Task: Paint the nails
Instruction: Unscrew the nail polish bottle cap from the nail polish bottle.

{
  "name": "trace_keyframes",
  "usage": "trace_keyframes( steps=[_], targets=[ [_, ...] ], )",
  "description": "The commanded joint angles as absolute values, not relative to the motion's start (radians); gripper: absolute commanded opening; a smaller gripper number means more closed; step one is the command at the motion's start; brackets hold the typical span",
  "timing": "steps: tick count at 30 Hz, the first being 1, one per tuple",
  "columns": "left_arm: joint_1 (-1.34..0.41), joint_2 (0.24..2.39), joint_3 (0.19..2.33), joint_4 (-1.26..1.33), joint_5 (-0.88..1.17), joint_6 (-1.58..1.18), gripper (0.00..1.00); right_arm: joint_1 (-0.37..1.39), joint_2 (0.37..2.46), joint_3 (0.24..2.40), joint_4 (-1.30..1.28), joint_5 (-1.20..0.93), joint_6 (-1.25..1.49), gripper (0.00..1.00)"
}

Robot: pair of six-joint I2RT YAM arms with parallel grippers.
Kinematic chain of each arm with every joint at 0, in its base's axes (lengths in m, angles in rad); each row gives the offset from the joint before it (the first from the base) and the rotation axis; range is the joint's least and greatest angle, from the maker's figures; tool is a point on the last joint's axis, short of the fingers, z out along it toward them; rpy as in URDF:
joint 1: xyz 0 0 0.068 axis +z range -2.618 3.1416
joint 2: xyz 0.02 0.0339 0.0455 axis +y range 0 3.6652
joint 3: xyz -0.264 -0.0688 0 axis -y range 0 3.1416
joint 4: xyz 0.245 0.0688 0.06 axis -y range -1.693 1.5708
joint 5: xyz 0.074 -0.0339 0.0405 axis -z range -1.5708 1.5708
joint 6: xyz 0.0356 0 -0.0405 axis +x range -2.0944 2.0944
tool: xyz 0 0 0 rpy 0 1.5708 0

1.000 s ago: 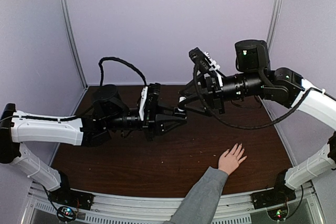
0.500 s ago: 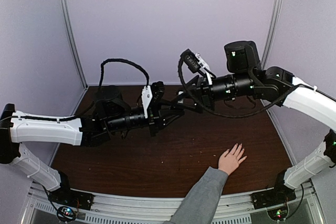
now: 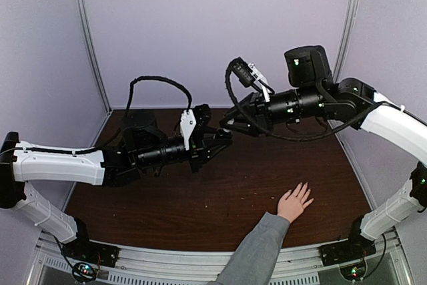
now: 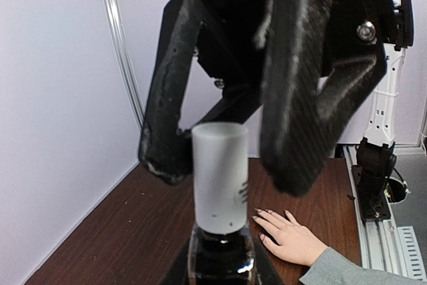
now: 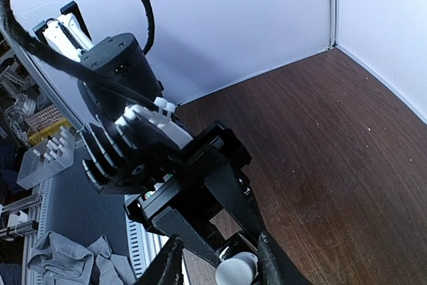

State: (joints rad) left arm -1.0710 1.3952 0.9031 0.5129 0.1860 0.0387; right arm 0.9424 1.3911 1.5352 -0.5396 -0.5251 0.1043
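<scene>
Dark glass polish bottle [image 4: 220, 261], frosted white cap [image 4: 219, 178] on, held in mid-air above the brown table [image 3: 200, 198]. Holder: left gripper [image 3: 223, 141], pressed together on the bottle body, cap presented toward the other arm, presumably so that the base stays fixed while the cap is turned off. Right gripper [image 3: 231, 127]: its black fingers [image 4: 167, 98] stand spread to either side of the cap and close to it; no firm contact shows in either wrist view, so it reads as lined up for a grip, not yet gripping. Hand [image 3: 293, 203], light-skinned, grey sleeve [image 3: 257, 251], lies flat on the table near the right front, well apart from both arms and below them, fingers fanned, probably to offer each nail separately. Nails [image 4: 259, 212]: tiny at this range, no polish discernible. Judged stage: opening the bottle; painting not begun.
</scene>
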Motion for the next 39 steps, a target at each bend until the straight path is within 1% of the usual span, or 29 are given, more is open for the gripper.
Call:
trace_keyframes(
  steps=[1,6,10,12,15,19,21,23,28,33,39],
  targets=[
    [-1.076,1.370,0.910,0.554,0.166,0.060,0.00,0.939,1.415,1.572,-0.580,-0.507,0.100,0.39],
    [-1.076,1.368,0.909,0.554,0.164,0.061,0.00,0.937,1.425,1.582,-0.595,-0.499,0.104,0.39],
    [-1.076,1.369,0.908,0.557,0.164,0.060,0.00,0.937,1.421,1.580,-0.591,-0.501,0.105,0.30],
    [-1.077,1.370,0.908,0.558,0.165,0.058,0.00,0.937,1.418,1.580,-0.589,-0.494,0.104,0.28],
    [-1.076,1.369,0.907,0.558,0.161,0.057,0.00,0.937,1.413,1.577,-0.588,-0.482,0.104,0.29],
    [-1.076,1.363,0.904,0.563,0.161,0.054,0.00,0.936,1.408,1.574,-0.594,-0.464,0.101,0.33],
    [-1.076,1.362,0.904,0.563,0.161,0.054,0.00,0.936,1.407,1.572,-0.594,-0.464,0.099,0.29],
    [-1.076,1.362,0.904,0.564,0.160,0.054,0.00,0.934,1.406,1.570,-0.593,-0.463,0.100,0.28],
    [-1.077,1.363,0.904,0.569,0.162,0.051,0.00,0.930,1.401,1.571,-0.590,-0.443,0.099,0.29],
    [-1.076,1.365,0.902,0.571,0.164,0.049,0.00,0.928,1.391,1.569,-0.581,-0.448,0.100,0.28],
    [-1.077,1.365,0.904,0.572,0.158,0.051,0.00,0.926,1.384,1.569,-0.576,-0.460,0.101,0.30]
  ],
)
